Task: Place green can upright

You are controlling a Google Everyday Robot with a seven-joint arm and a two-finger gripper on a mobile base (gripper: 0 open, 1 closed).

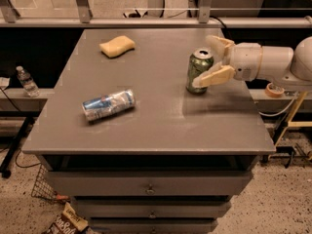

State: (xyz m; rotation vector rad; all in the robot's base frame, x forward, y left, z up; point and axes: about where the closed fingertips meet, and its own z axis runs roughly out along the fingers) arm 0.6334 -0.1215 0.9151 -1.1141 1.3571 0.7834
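Note:
The green can (199, 72) stands upright on the grey table (156, 130), near its right edge, with the pull-tab top facing up. My gripper (203, 62) reaches in from the right and is open, with its cream fingers spread to either side of the can. The near finger (214, 75) is in front of the can's right side, clear of it. The far finger (219, 44) sits behind the can's top, with a gap to it. The can rests on the table.
A blue-and-silver can (108, 105) lies on its side at the table's left middle. A yellow sponge (117, 46) sits at the back left. A water bottle (27, 81) stands on a ledge to the left, and drawers (148, 186) run below the tabletop.

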